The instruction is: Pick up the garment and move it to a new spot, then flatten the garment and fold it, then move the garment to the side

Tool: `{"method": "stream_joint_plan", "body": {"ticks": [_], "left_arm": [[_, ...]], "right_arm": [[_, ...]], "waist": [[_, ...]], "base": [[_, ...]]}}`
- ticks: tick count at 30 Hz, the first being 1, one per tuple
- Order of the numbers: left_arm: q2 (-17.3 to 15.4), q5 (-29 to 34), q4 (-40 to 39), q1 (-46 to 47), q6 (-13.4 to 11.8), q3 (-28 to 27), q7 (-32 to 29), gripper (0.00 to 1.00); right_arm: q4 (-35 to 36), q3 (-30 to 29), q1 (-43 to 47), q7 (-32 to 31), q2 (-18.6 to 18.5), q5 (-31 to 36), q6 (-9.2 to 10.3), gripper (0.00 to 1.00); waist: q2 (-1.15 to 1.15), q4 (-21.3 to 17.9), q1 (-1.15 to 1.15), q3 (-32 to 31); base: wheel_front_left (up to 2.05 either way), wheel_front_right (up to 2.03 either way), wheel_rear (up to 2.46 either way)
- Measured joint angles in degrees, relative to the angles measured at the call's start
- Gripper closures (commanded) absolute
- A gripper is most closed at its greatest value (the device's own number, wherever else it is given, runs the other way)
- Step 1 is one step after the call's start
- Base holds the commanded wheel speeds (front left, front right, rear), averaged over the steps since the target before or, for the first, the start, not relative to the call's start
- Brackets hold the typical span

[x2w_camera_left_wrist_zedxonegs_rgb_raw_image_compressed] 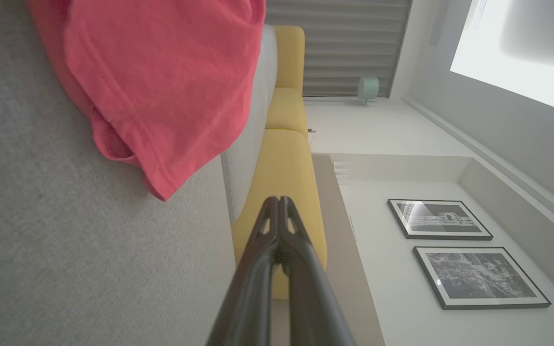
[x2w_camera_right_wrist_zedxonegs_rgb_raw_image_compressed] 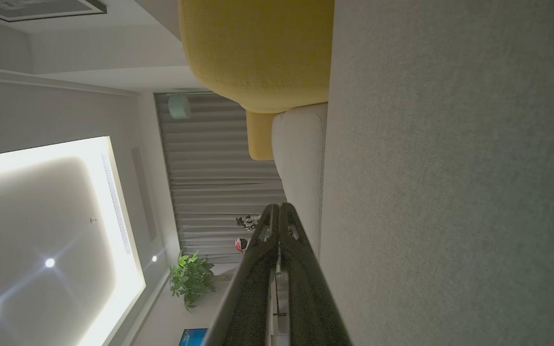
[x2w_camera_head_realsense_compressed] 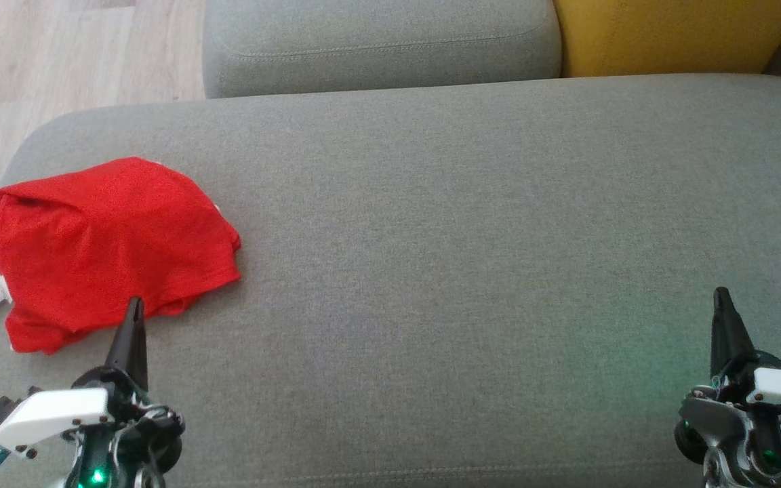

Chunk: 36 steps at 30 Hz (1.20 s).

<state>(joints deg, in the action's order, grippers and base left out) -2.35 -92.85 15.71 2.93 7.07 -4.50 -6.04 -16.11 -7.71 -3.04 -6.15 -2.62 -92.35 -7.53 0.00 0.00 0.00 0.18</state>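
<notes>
The garment (x2w_camera_head_realsense_compressed: 102,247) is a crumpled red piece with a white part at its left side, lying at the left end of the grey sofa seat (x2w_camera_head_realsense_compressed: 465,237). In the left wrist view the garment (x2w_camera_left_wrist_zedxonegs_rgb_raw_image_compressed: 161,81) hangs across the top left. My left gripper (x2w_camera_head_realsense_compressed: 134,308) is shut and empty, its tip right at the garment's near edge. Its fingers (x2w_camera_left_wrist_zedxonegs_rgb_raw_image_compressed: 277,211) meet at the tip. My right gripper (x2w_camera_head_realsense_compressed: 721,297) stands shut and empty at the lower right, far from the garment, its fingers (x2w_camera_right_wrist_zedxonegs_rgb_raw_image_compressed: 277,216) pressed together.
A grey back cushion (x2w_camera_head_realsense_compressed: 377,41) and a yellow cushion (x2w_camera_head_realsense_compressed: 668,34) run along the far edge of the seat. Wooden floor (x2w_camera_head_realsense_compressed: 58,61) lies beyond the seat's left end. The seat's middle and right are bare fabric.
</notes>
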Motion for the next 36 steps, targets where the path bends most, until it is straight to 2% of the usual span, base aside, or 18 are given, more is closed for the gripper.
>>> {"method": "stream_joint_plan", "body": {"ticks": [15, 16, 21, 36], "left_arm": [[0.0, 0.0, 0.0, 0.0, 0.0, 0.0, 0.0, 1.00], [0.0, 0.0, 0.4, -0.1, 0.0, 0.0, 0.0, 0.00], [0.8, 0.0, 4.3, -3.4, -0.3, 0.2, 0.1, 0.00], [0.8, 1.6, 3.7, -3.6, -0.3, 0.0, 2.5, 0.00]], "right_arm": [[0.0, 0.0, 0.0, 0.0, 0.0, 0.0, 0.00, 1.00], [-0.4, 0.0, 0.1, 0.0, 0.0, 0.0, 0.00, 0.00], [-4.2, 0.2, 2.9, 0.1, 0.4, 0.0, 0.00, 0.00], [-3.4, 0.4, 2.9, 2.4, 0.4, 4.1, 0.00, 0.00]], "waist": [[0.00, 0.0, 0.00, 0.0], [0.00, 0.0, 0.00, 0.0], [0.00, 0.0, 0.00, 0.0], [0.00, -0.1, 0.00, -0.2]], "base": [[0.00, 0.00, 0.00], [0.00, 0.00, 0.00], [0.00, 0.00, 0.00], [0.00, 0.00, 0.00]]}}
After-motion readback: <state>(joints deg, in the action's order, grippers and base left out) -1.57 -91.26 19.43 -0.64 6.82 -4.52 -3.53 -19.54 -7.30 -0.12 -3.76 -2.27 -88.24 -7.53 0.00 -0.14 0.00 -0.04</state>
